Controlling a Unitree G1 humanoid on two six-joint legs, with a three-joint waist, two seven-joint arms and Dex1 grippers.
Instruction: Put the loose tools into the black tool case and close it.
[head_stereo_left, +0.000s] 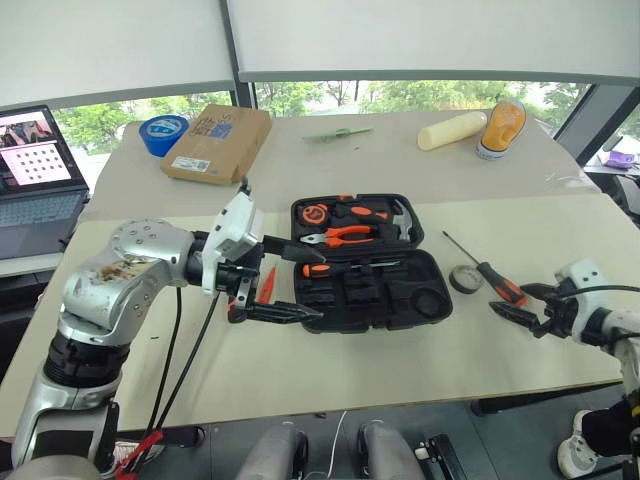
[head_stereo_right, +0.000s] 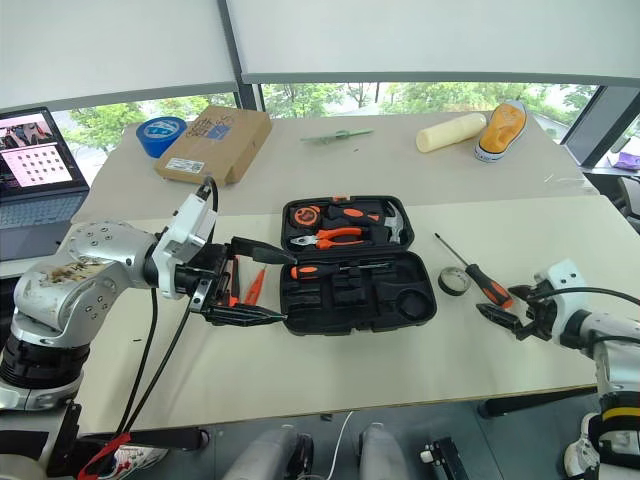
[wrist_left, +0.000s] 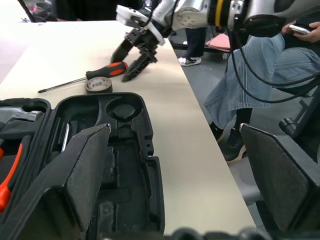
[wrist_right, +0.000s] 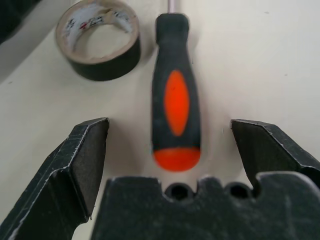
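Left eye view: the black case (head_stereo_left: 370, 265) lies open at the middle of the table (head_stereo_left: 330, 375), its lid half toward the far edge holding orange-handled pliers (head_stereo_left: 340, 235), a tape measure (head_stereo_left: 315, 213) and other tools, with an orange-and-black screwdriver (head_stereo_left: 335, 267) lying in the near half along the hinge line. The near half shows mostly bare moulded slots. The left gripper (head_stereo_left: 292, 282) hangs at the case's left end, its two black fingers spread wide, one above the hinge edge and one just off the near left corner, holding nothing. A slim orange tester (head_stereo_left: 267, 284) lies on the table between those fingers and the left wrist, just beside the case.

Toward the table's right edge, a second screwdriver (head_stereo_left: 487, 272) with a red-and-black handle lies with its shaft pointing at the far edge. A small dark tape roll (head_stereo_left: 465, 279) sits between it and the case, close to both. The right gripper (head_stereo_left: 520, 303) hovers low at the handle's butt end, fingers (wrist_right: 75, 160) wide apart and empty; in the right wrist view the handle (wrist_right: 176, 117) lies centred between the two fingers, touching neither.

Along the far edge sit a blue tape roll (head_stereo_left: 163, 132), a cardboard box (head_stereo_left: 218, 142), a green stick (head_stereo_left: 338, 133), a cream cylinder (head_stereo_left: 452, 130) and an orange-and-white object (head_stereo_left: 501, 130). A laptop (head_stereo_left: 38, 180) stands open beyond the table's left edge. In the left wrist view a seated person's leg in jeans (wrist_left: 250, 85) shows past the table.
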